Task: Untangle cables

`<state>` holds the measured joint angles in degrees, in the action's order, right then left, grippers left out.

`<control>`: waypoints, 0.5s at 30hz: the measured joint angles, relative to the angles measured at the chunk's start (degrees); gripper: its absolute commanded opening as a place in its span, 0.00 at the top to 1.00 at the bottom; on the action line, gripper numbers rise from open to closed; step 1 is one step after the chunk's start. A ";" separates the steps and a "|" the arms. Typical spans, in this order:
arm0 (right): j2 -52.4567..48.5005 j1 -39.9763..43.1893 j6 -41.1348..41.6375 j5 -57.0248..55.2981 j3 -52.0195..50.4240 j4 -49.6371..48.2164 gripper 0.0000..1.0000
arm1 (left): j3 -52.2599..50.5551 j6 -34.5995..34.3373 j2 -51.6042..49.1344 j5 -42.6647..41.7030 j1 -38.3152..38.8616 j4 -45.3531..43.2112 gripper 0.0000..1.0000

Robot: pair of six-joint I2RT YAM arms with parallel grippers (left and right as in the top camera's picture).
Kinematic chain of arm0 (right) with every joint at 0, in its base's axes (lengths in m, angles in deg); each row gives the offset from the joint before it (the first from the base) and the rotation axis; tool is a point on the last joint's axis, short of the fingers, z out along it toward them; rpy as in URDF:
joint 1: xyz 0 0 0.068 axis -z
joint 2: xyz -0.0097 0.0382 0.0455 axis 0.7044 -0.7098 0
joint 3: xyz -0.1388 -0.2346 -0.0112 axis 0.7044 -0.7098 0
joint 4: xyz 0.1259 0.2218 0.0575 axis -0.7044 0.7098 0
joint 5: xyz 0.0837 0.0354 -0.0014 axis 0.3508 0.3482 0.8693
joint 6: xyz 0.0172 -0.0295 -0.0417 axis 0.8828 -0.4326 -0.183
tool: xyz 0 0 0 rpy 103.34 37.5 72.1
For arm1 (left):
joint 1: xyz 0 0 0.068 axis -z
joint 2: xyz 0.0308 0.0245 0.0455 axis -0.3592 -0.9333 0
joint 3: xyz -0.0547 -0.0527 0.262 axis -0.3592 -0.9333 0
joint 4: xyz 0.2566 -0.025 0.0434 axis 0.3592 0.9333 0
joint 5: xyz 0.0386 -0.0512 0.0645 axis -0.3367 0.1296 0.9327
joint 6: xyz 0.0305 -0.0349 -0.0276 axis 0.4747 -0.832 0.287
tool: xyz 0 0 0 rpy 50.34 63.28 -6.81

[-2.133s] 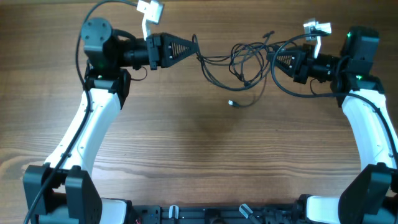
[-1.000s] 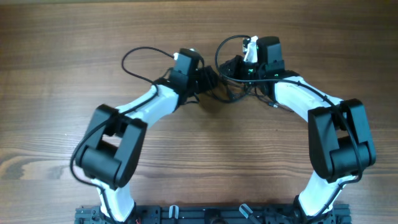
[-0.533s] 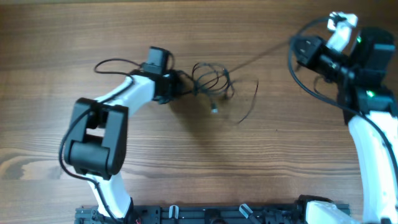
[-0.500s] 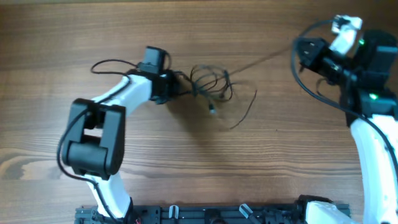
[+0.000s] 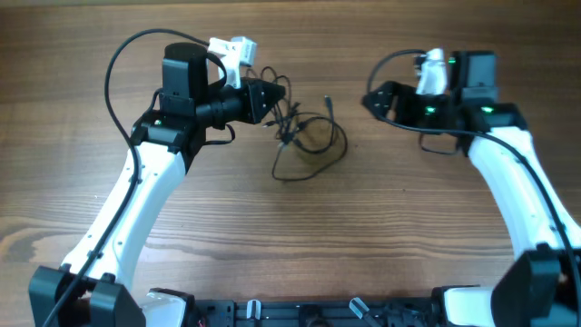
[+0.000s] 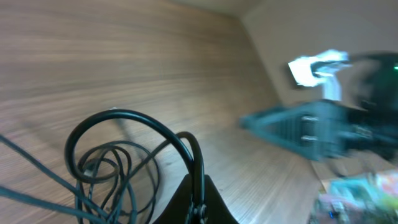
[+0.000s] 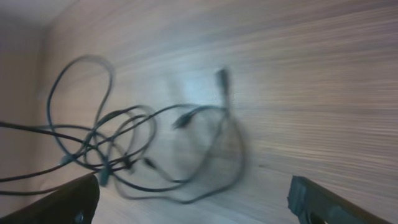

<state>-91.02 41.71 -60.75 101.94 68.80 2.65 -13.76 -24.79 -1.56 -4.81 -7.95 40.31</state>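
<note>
The thin black cables [image 5: 307, 138] lie in a loose tangle on the wooden table, one plug end [image 5: 328, 104] pointing toward the back. My left gripper [image 5: 270, 98] is at the tangle's left edge, shut on a cable strand. In the left wrist view that strand [image 6: 186, 146] arches up out of the shut jaws, and the other loops [image 6: 102, 167] lie to the left. My right gripper [image 5: 371, 99] stands open to the right of the tangle, apart from it. Its wrist view shows the cables [image 7: 140, 146] and a plug [image 7: 222, 78] ahead of widely spread fingers [image 7: 314, 200], nothing between them.
Thicker black wires [image 5: 123, 54] loop off the left arm, and another [image 5: 436, 145] hangs off the right arm. Bare wood table [image 5: 300, 245] stretches in front of the tangle. The right arm's gripper [image 6: 305, 127] shows blurred in the left wrist view.
The right gripper has opened and let go of the strand it was pulling taut, then moved in toward the middle. The cables have slackened into a loose heap. The left gripper stays shut.
</note>
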 measured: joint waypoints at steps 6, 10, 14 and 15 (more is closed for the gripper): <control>-12.31 -13.51 14.93 14.80 -0.09 -19.87 0.96 | 0.00 0.83 0.98 -6.01 0.13 -3.76 0.96; -17.22 -18.64 23.76 12.59 0.07 -26.29 0.96 | 0.00 -0.04 1.01 -7.26 -0.20 -5.07 0.96; -17.33 -13.16 23.39 10.64 0.37 -18.40 0.96 | -0.11 -2.64 1.01 -7.34 -5.05 -4.09 0.96; -17.33 -10.82 23.19 10.62 0.44 -16.79 0.96 | -0.24 -3.30 1.01 -7.54 -7.04 -3.50 0.96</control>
<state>-108.36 30.89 -37.56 112.56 69.24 -14.13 -14.00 -28.09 -0.55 -12.35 -14.98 36.81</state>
